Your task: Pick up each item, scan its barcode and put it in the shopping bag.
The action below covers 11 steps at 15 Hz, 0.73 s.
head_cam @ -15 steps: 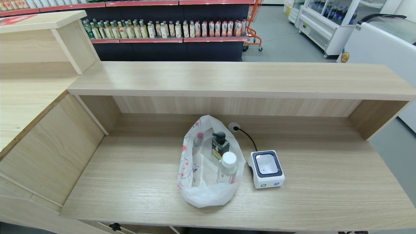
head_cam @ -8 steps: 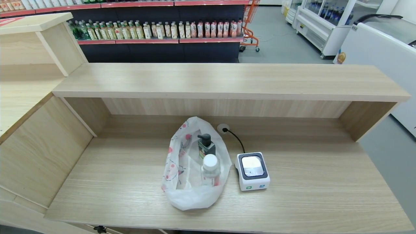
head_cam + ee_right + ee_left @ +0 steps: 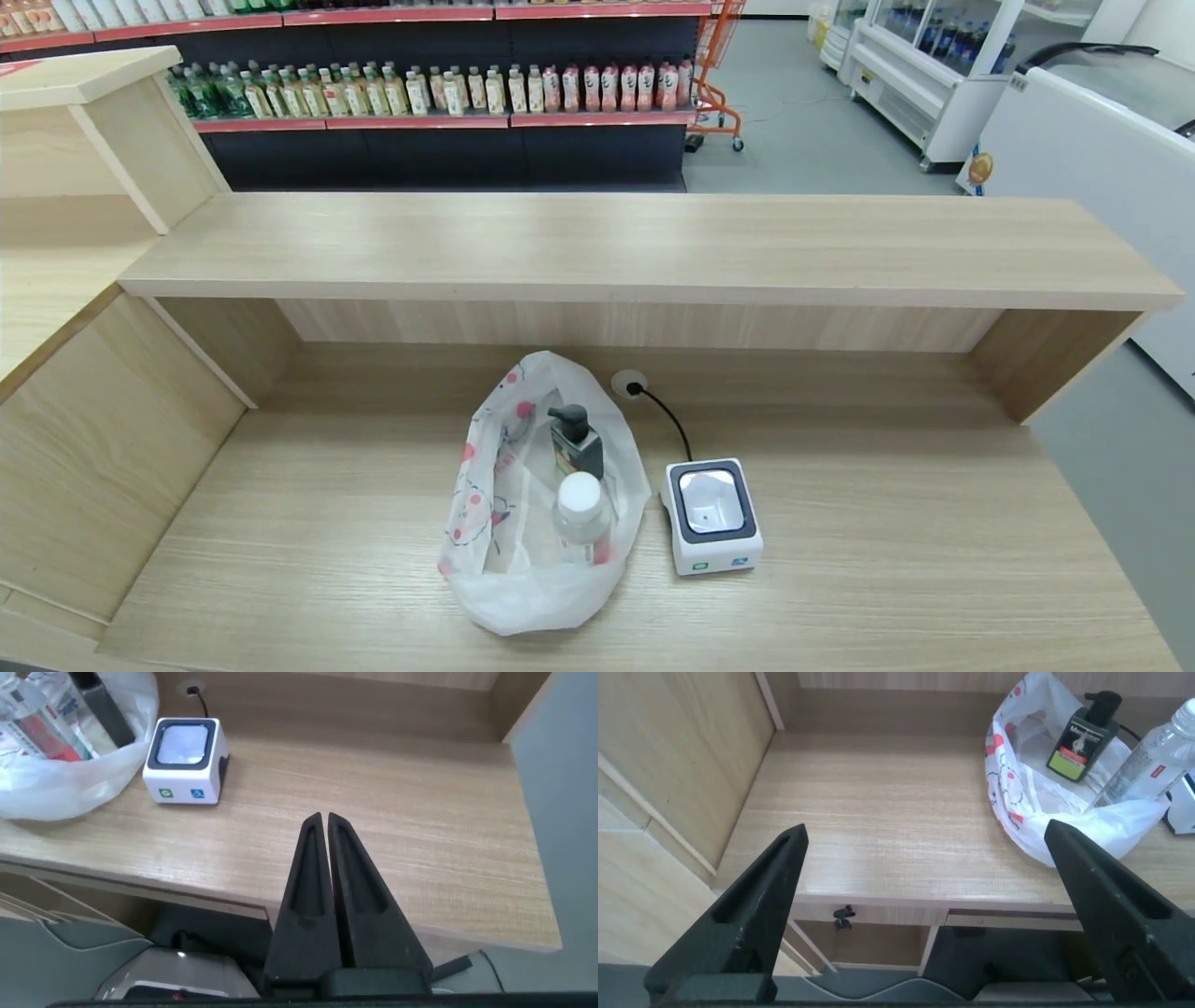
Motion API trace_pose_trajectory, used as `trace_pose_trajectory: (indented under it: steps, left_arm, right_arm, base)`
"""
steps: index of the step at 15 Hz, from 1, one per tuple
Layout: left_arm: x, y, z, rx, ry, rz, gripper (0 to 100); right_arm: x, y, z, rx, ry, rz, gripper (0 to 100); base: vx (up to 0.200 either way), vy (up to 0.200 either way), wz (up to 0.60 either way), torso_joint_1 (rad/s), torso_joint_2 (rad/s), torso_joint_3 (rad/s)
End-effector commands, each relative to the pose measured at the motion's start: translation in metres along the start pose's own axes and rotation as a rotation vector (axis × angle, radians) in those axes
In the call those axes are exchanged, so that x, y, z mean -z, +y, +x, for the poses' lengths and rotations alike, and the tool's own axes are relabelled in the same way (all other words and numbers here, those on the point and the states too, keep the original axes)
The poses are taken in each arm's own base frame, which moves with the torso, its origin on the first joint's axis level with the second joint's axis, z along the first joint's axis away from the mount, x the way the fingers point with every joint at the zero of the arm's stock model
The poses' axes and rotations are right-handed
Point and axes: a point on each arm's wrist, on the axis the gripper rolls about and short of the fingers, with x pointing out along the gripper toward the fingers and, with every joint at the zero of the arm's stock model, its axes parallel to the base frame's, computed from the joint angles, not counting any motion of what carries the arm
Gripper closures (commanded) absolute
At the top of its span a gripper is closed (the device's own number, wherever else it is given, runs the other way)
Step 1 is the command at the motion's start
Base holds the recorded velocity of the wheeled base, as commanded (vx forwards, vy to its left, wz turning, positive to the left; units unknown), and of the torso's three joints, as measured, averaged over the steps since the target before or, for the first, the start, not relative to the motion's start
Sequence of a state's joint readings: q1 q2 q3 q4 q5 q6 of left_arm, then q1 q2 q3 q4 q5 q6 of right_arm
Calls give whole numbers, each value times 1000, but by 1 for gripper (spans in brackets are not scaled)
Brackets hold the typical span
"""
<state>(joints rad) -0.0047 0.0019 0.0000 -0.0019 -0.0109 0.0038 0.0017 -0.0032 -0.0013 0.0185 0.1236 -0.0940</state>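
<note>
Bagged items, both pincers off the goods

On my head feed, the translucent white plastic shopping bag (image 3: 481, 551) with red print sits open near the middle of the light wood surface (image 3: 915, 551). Two things stand inside it: a dark pump bottle (image 3: 576, 446) with a black dispenser head at the far end, and a clear plastic bottle (image 3: 581, 509) with a white cap just in front of it. Just beside the bag, on its right, I see the white box scanner (image 3: 711, 515) with a dark-framed window, with its black cable (image 3: 667, 420) running to a port at the back. My left pincer (image 3: 926, 835) hangs by the surface's near edge, fingers spread wide, holding nothing. My right pincer (image 3: 324, 821) hovers over the near edge, right of the scanner, fingers pressed together on nothing.
</note>
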Motion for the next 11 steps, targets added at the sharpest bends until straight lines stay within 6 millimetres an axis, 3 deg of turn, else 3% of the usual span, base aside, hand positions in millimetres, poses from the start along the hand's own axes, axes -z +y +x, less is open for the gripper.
trace_pose_trajectory:
  steps: [1, 11]
  left_arm:
    - [0, 0, 0, 0, -2, -1, 0]
    - [0, 0, 0, 0, -2, -1, 0]
  right_arm:
    - [0, 0, 0, -2, 4, 1, 100]
    - [0, 0, 0, -2, 3, -1, 100]
  base:
    - [0, 0, 0, 0, 0, 0]
    - [0, 0, 0, 0, 0, 0]
